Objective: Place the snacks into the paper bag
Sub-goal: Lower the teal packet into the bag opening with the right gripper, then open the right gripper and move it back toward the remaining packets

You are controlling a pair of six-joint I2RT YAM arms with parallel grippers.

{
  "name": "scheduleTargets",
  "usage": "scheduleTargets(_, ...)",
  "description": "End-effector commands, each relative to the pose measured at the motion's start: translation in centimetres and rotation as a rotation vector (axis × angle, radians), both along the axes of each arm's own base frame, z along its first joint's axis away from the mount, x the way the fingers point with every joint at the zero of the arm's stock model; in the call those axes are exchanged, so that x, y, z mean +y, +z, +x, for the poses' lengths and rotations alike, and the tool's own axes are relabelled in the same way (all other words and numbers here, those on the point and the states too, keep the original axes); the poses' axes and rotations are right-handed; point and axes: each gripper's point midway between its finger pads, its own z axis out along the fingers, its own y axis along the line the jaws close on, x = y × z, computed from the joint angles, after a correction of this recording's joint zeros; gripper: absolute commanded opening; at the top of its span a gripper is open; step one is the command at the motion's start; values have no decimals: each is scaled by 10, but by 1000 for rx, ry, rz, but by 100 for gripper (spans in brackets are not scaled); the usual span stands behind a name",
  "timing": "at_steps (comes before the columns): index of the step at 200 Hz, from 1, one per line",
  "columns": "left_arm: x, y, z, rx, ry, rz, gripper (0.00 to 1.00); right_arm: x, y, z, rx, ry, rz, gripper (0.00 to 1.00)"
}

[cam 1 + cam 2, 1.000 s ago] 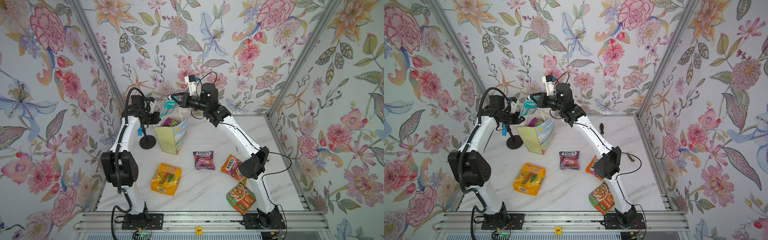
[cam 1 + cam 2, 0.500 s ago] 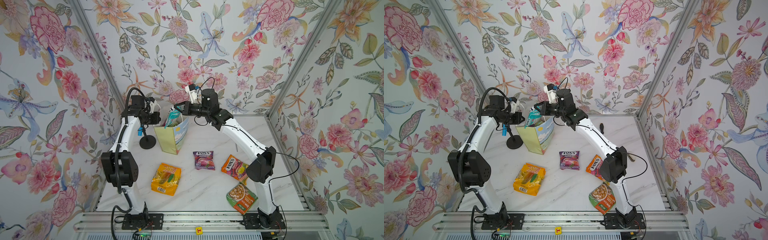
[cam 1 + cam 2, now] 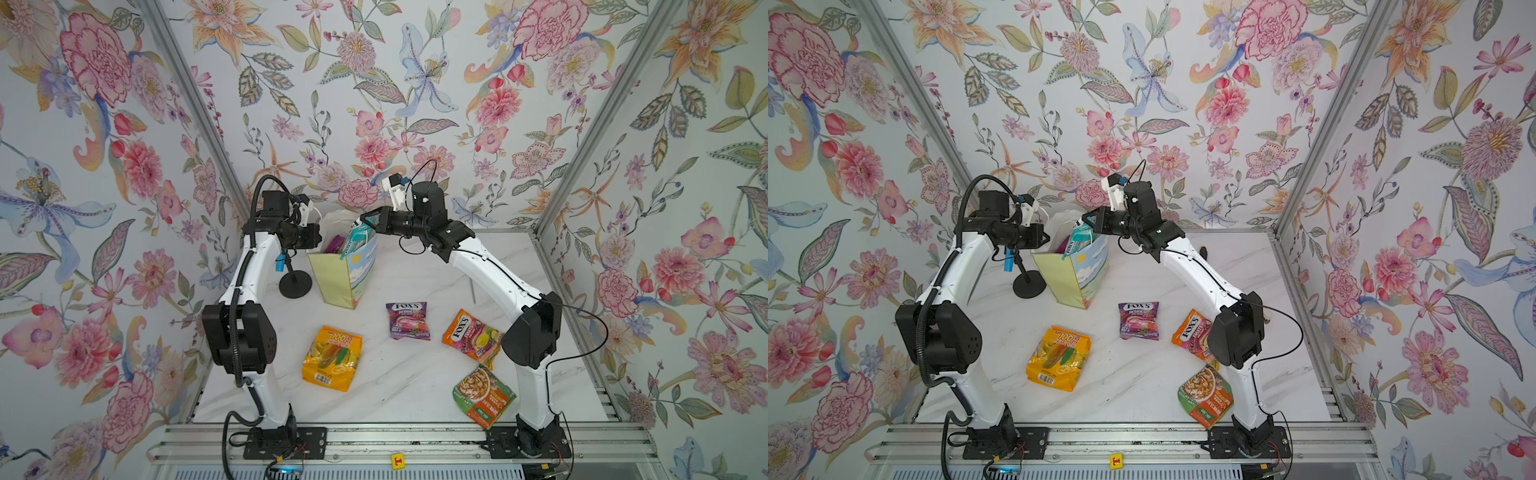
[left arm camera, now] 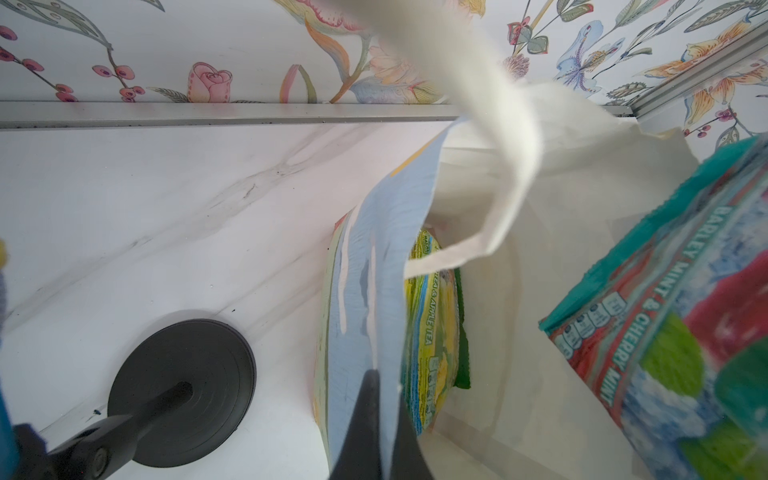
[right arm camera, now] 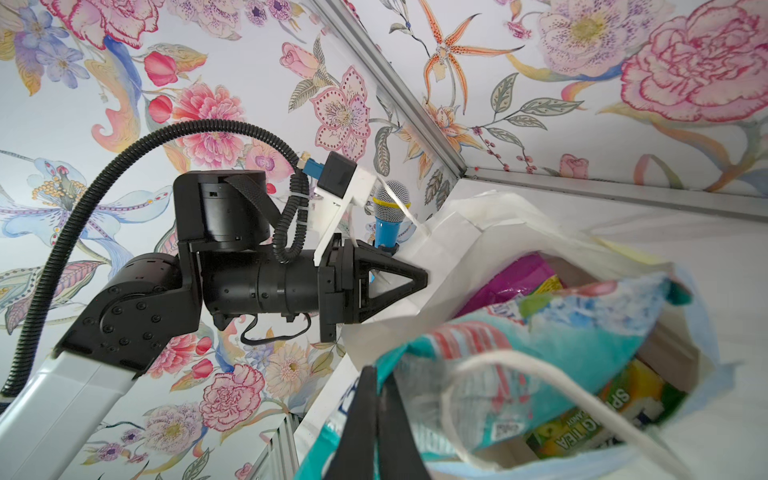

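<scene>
At upper middle of a top view, your right gripper (image 3: 364, 218) is closed on the edge of the glossy teal plastic packet (image 3: 353, 243); it seems light and slippery. Your left gripper (image 5: 422, 279) pinches the rim of the painted paper bag (image 3: 332, 282), probably flimsy.

A matt paper bag (image 3: 332, 282), pale yellow-green outside and white within, stands on a smooth, marble-veined tabletop (image 3: 395, 395) with a faint sheen. A glossy, crinkled plastic teal packet (image 3: 356, 241) shows at its mouth. The bag's white cord handle (image 4: 513, 166) looks smooth and fairly stiff, like twisted paper. At the bag's six o'clock a shiny yellow-orange packet (image 3: 331, 358) catches the light. At four o'clock lie an equally glossy purple packet (image 3: 407, 321) and orange packet (image 3: 468, 337). The stand's disc base (image 3: 295, 284), at nine o'clock, is matt black with fine rings. Brushed-metal rails (image 3: 374, 440) frame matt floral wallpaper (image 3: 104, 166).
</scene>
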Motion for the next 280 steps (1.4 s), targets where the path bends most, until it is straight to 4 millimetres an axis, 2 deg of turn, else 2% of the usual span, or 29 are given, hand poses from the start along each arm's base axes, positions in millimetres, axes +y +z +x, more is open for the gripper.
scheduleTargets(1,4,18,-6,-35,5,-10,2,-3,27,-10,-38,12,45,0)
scheduleTargets(26,5,17,-6,-33,8,-9,2,-5,26,-11,-39,4,40,0)
scheduleTargets(29,5,18,-6,-34,8,-9,2,-15,26,-1,-40,-20,39,0)
scheduleTargets(35,4,18,-6,-34,7,-9,2,-17,26,1,-40,-25,38,0)
scheduleTargets(66,4,17,-6,-33,6,-9,2,-20,24,5,-36,-38,36,7)
scheduleTargets(99,4,18,-6,-36,6,-8,2,-23,31,6,-42,-45,47,27)
scheduleTargets(128,4,17,-6,-34,5,-8,2,-30,37,7,-55,-58,49,35)
scheduleTargets(167,4,18,-6,-36,6,-7,2,-38,43,7,-65,-77,51,38)
scheduleTargets(212,4,17,-6,-34,5,-7,2,-54,52,-4,-104,-103,34,42)
scheduleTargets(246,4,19,-6,-37,6,-6,2,-84,41,-17,-103,-169,-8,44)
scheduleTargets(280,5,16,-6,-31,8,-5,2,-120,-1,-38,-61,-261,-82,45)
